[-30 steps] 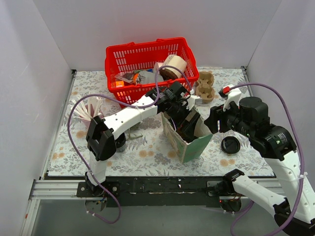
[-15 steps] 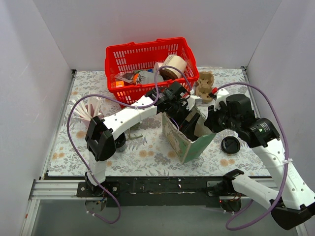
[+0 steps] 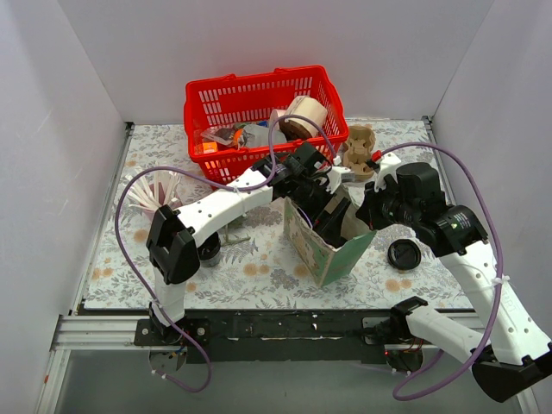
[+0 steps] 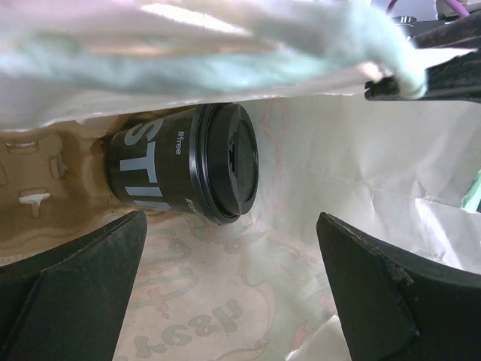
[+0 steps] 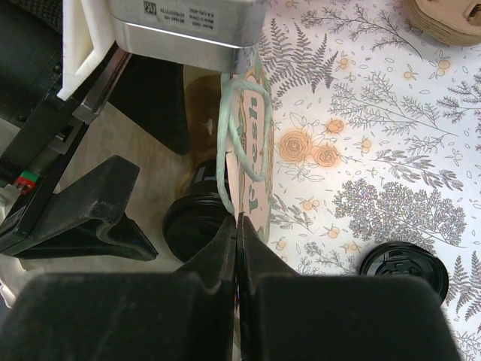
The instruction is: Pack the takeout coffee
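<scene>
- Top external view: my left pincer (image 3: pixel 332 211) reaches down into the open bag (image 3: pixel 332 257), which hides its fingers and most of what lies inside.
- Through the left wrist camera, blurred paper at the bag's mouth cuts off the top, and the cup's (image 4: pixel 180 169) base is buried in a carrier (image 4: pixel 37 188).
- My left pincer is spread wide inside the bag. It holds nothing, with a finger on each side of the cup and clear of it.
- My right pincer (image 5: pixel 237 219) is pressed together on the bag's right rim, just beside the green handle (image 5: pixel 224 150).
- The cup stands upright in the bag, lid on, seated in the carrier.
- A loose lid (image 3: pixel 404 254) lies on the table (image 3: pixel 172 267) right of the bag.
- A spare carrier (image 3: pixel 360 151) sits far right, beside the red basket (image 3: pixel 259 95); my left arm crosses in front of that basket.
</scene>
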You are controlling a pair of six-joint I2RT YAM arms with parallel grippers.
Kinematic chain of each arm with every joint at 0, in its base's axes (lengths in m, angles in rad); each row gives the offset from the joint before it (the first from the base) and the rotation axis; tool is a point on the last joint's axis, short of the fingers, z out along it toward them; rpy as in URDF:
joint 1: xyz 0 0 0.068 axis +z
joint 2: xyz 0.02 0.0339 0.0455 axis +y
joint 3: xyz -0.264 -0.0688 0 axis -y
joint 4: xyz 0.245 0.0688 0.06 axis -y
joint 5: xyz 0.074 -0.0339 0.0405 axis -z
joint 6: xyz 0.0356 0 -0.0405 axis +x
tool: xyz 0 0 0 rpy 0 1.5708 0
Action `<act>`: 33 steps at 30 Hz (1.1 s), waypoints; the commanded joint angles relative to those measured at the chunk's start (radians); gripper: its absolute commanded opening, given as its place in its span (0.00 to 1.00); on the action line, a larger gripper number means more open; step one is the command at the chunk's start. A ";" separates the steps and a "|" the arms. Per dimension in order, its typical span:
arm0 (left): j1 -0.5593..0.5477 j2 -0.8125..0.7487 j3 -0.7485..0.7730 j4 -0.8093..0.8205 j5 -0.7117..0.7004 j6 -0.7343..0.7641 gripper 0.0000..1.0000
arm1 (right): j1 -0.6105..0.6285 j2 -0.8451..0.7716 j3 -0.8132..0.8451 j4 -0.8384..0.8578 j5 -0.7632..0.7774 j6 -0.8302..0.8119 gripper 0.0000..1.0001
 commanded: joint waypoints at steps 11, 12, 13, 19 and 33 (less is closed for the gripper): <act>0.004 -0.099 0.028 0.025 0.014 -0.006 0.98 | -0.010 0.005 0.009 0.051 -0.026 -0.036 0.01; 0.004 -0.096 0.032 0.021 0.008 -0.006 0.98 | -0.008 0.005 0.010 0.048 -0.024 -0.036 0.01; 0.004 -0.099 0.036 0.019 0.003 -0.008 0.98 | -0.010 0.007 0.010 0.051 -0.024 -0.036 0.01; 0.004 -0.105 0.049 0.028 -0.009 -0.012 0.98 | -0.010 -0.003 0.008 0.055 -0.026 -0.041 0.01; 0.004 -0.123 0.066 0.073 -0.026 -0.035 0.98 | -0.012 -0.003 0.006 0.066 -0.046 -0.052 0.01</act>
